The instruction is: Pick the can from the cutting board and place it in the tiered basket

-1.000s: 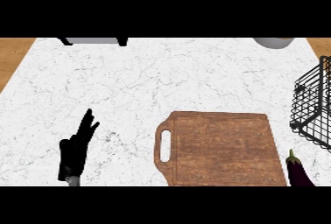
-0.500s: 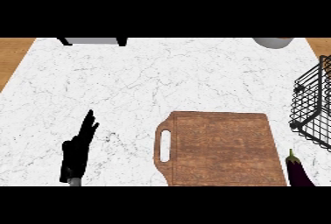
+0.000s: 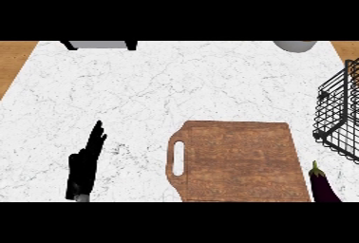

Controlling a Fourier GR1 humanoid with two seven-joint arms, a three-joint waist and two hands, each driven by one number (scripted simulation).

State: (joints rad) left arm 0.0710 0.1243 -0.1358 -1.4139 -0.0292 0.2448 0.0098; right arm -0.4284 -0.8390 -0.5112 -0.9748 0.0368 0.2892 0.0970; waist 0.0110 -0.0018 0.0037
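The brown wooden cutting board with a handle slot point(image 3: 238, 161) is lying bare on the white marbled counter point(image 3: 175, 90); no can is showing on it or anywhere in view. The black left hand point(image 3: 82, 163) is resting at the lower left, fingers straight and together, holding nothing. The right hand is not appearing. The black wire tiered basket point(image 3: 336, 118) is standing at the right edge, a dark purple eggplant point(image 3: 324, 185) just below it. Judgement: the pick is not evidently under way; the can's whereabouts need establishing first.
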